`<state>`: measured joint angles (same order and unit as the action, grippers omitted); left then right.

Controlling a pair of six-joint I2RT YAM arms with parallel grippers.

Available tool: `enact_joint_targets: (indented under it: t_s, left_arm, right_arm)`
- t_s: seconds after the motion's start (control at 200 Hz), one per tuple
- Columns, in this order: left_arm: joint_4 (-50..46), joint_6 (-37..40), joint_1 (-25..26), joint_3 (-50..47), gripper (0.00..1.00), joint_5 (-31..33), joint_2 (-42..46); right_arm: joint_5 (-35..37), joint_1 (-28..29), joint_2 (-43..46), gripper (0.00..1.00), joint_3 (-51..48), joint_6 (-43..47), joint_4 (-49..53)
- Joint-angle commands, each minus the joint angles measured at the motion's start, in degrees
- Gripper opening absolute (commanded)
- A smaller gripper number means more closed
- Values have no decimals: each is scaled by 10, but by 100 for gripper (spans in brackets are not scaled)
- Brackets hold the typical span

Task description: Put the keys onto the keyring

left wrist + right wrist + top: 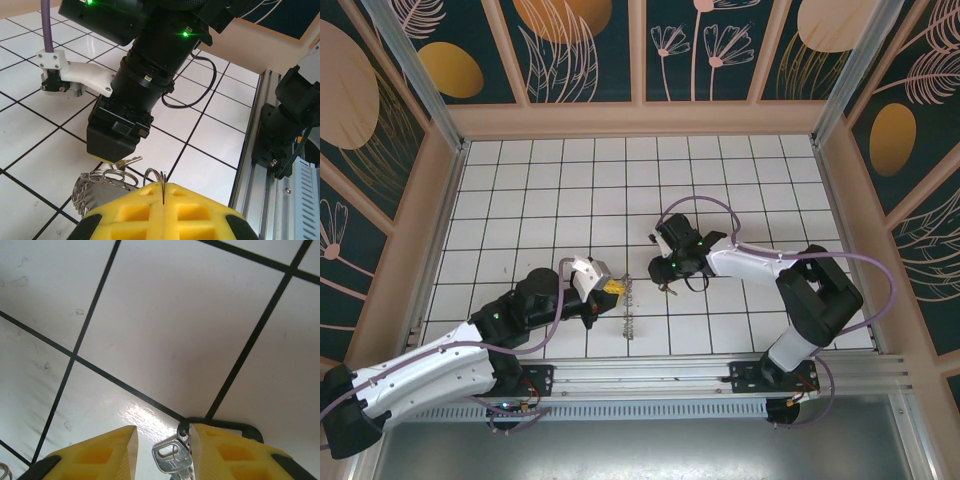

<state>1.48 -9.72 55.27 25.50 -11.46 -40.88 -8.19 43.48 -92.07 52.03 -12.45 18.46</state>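
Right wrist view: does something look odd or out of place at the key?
Slightly. The key lies tilted between the open fingers of the right pincer, close to one finger with a clear gap to the other, so it looks loose, not clamped. The left pincer is shut on the keyring, as expected.

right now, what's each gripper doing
left gripper: closed, pinching a loop of the keyring
right gripper: open, silver key loose in the gap between its fingers
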Motion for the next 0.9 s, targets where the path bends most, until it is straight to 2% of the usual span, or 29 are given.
enact_joint_targets:
  t_s: [0.0, 0.566, 0.896]
  left_arm:
    - [21, 3, 2, 10, 0, -1, 8]
    - [24, 2, 2, 9, 0, -1, 14]
    - [23, 1, 1, 8, 0, 2, 14]
  right_arm:
    - [3, -7, 1, 34, -6, -15, 23]
    - [-38, -21, -25, 34, -27, -20, -4]
    - [-54, -24, -25, 27, -34, -21, -22]
